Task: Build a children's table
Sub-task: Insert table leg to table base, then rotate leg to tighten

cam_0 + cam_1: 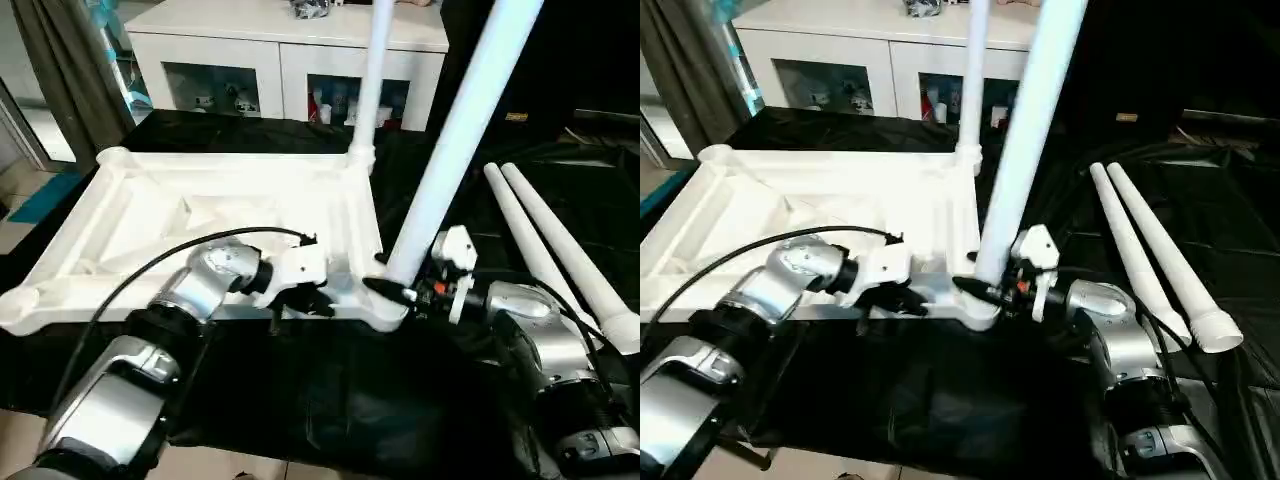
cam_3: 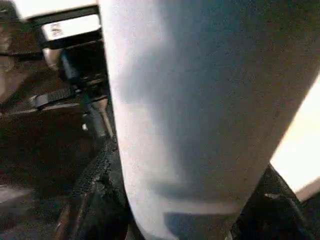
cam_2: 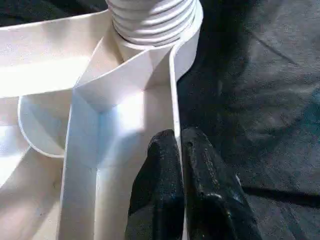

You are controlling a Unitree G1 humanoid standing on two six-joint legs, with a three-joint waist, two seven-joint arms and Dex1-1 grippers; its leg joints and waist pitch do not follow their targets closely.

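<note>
The white table top (image 1: 150, 215) lies upside down on a black cloth, ribbed underside up. One leg (image 1: 372, 80) stands upright in the far right corner socket. A second leg (image 1: 455, 130) leans up from the near right corner socket (image 1: 385, 305), its threaded foot (image 3: 150, 20) seated in the socket. My right gripper (image 1: 398, 287) is shut on this leg just above the socket, and the leg (image 2: 190, 125) passes between its fingers (image 2: 95, 175). My left gripper (image 3: 179, 137) is shut on the top's thin near rim (image 3: 172, 75) close to that corner. Two loose legs (image 1: 560, 250) lie on the cloth at the right.
A white cabinet with glass doors (image 1: 290, 50) stands behind the table top. The black cloth (image 1: 330, 400) covers the work surface to its near edge. A grey curtain (image 1: 60, 70) hangs at the far left beside bare floor.
</note>
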